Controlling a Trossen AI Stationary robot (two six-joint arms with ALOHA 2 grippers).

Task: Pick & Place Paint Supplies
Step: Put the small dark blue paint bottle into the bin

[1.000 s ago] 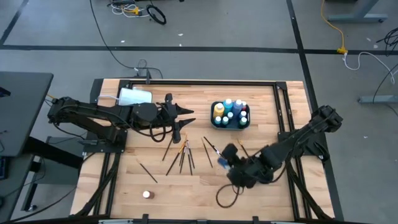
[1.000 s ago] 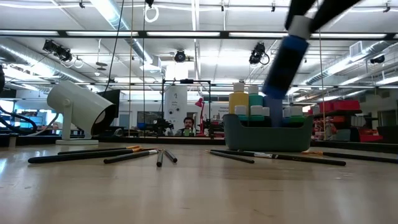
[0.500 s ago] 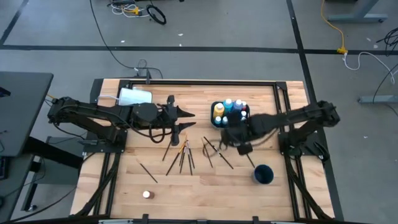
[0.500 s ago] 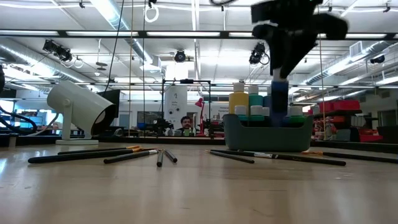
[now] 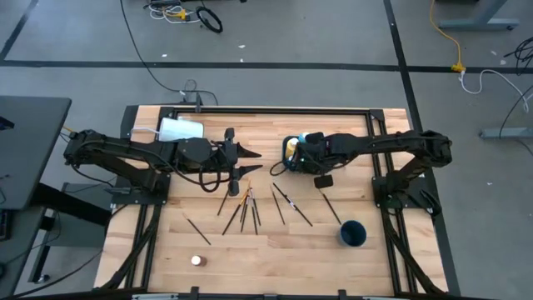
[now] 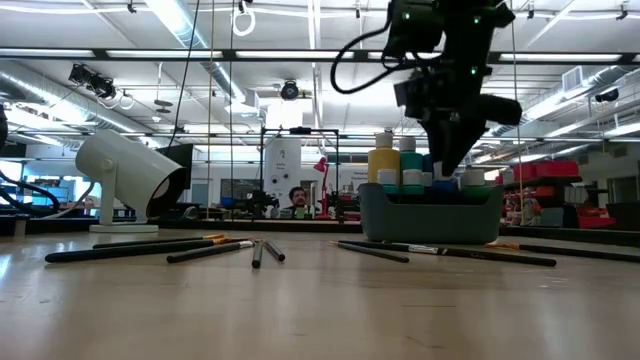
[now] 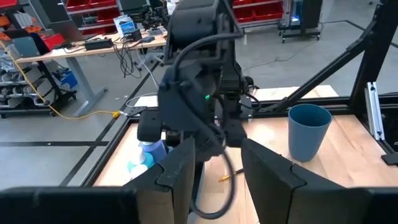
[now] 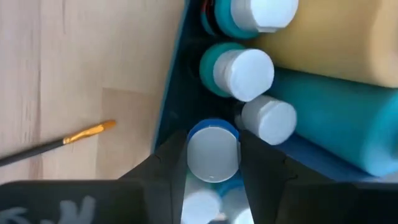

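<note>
You're looking at two matte black jointed arms, looped black cables along each, a small green light glowing on the right arm's wrist housing, and flat dark fingers on each claw.

Bottles [image 8: 245, 71] pack the caddy [image 5: 289, 165] tightly; brushes [image 5: 241, 208] litter mid-frame table [image 5: 250, 250], whose lower left lies open apart from one small bottle [image 5: 196, 260].

We see a blue cup [image 5: 352, 233] standing upright on the wooden table [image 5: 350, 267] near its front right corner, a white lamp on a stand at the table's far left, and a small round white thing [image 5: 196, 260] near its front left.
</note>
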